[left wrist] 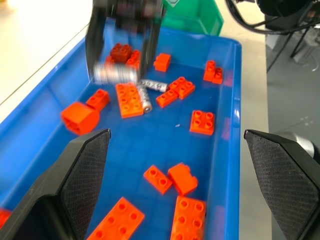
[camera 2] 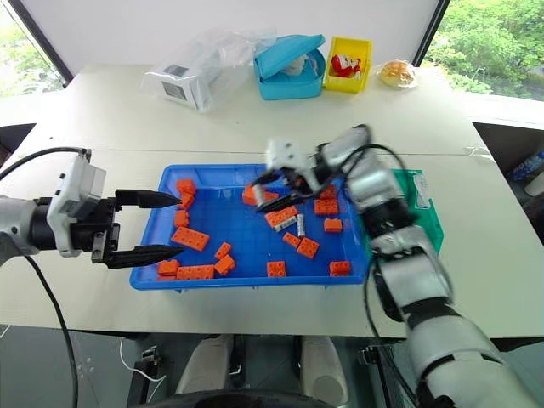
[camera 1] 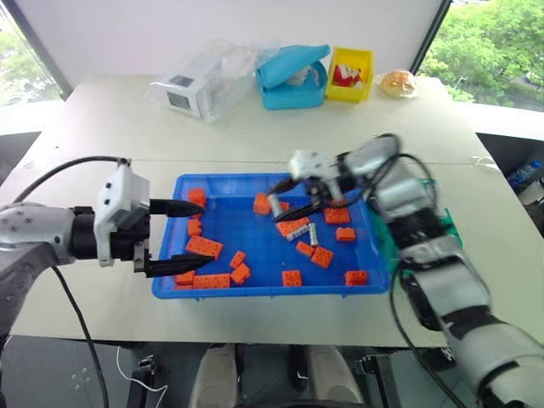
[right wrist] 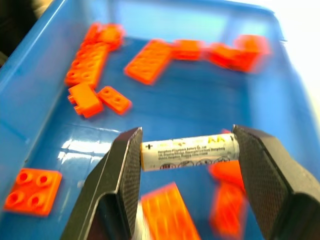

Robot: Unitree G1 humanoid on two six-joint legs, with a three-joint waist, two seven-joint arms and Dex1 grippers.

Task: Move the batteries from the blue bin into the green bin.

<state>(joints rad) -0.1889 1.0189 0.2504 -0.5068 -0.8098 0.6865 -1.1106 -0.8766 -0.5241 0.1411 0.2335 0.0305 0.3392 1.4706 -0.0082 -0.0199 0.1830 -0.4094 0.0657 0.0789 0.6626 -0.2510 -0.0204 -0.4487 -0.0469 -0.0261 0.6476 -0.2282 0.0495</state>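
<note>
At the lower left of the head view, the left gripper (camera 1: pixel 175 235) is hovering over the near-left end of the blue bin (camera 1: pixel 270 291), its two fingers spread wide and holding nothing. Toward mid-frame, the right gripper (right wrist: pixel 187 151) is hanging above the bin's middle, clamping one battery (right wrist: pixel 189 150) end to end between its pads. That end-on grip looks precarious: the cell is a stiff, smooth, fairly light cylinder, so it could pivot or pop out; pinching across the barrel at mid-length would likely be steadier. Below it, two more batteries (camera 1: pixel 306 232) are lying on the bin floor among the orange bricks (camera 1: pixel 205 246), just beside one another. Just beyond the bin's right edge, the green bin (camera 2: pixel 426 210) is waiting, mostly hidden by the right arm.
</note>
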